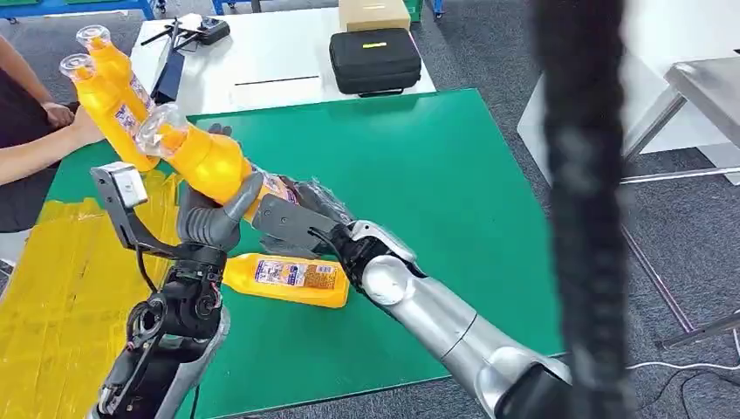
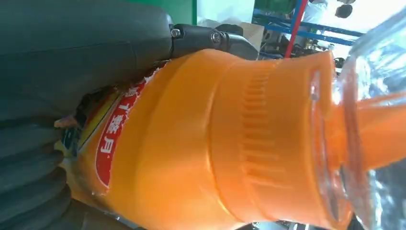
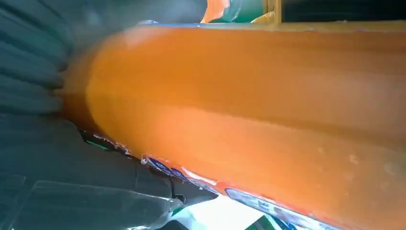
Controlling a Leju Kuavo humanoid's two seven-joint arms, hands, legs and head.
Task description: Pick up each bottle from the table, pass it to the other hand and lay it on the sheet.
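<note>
Bottle (image 1: pixel 205 157) seemingly in both hands, mid-table.

**Right wrist: bottle against the hand**

You see the orange bottle (image 3: pixel 249 110) close up, blurred, running from 9 to 3 o'clock. Right hand (image 3: pixel 62 143) at 8 o'clock, its grey ribbed cover touching the bottle. Label edge along the bottle's 6 o'clock side.

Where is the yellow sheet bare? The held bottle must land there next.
Bare: the yellow sheet left of the left hand. Crowded: its far end, where a person's hand holds two bottles, and the mat by the lying bottle.
</note>
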